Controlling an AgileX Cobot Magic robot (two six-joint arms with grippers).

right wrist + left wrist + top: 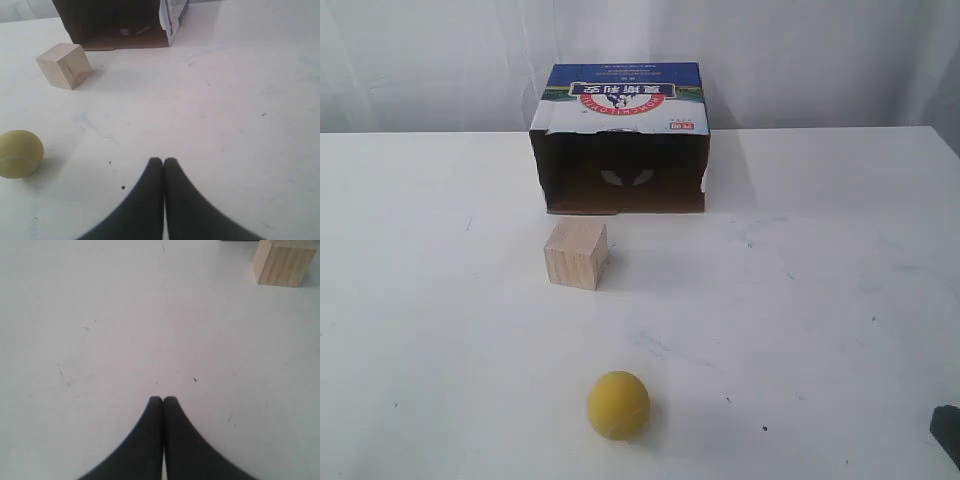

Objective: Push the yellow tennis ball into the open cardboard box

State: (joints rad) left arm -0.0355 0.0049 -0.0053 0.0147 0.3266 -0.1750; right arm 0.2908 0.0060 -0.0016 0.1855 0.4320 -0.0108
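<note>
The yellow tennis ball (618, 405) (19, 154) rests on the white table near its front edge. The open cardboard box (620, 140) (117, 22) stands at the back, its dark mouth facing the ball. My right gripper (163, 160) is shut with nothing in it, well to the right of the ball; only a dark tip (948, 432) of it shows at the exterior view's lower right corner. My left gripper (163, 399) is shut and empty over bare table, and does not show in the exterior view. The ball is out of the left wrist view.
A pale wooden cube (576, 254) (283, 262) (64, 65) sits between the ball and the box mouth, slightly left of the ball's line. The white table (820, 300) spreads wide to both sides. A white curtain hangs behind.
</note>
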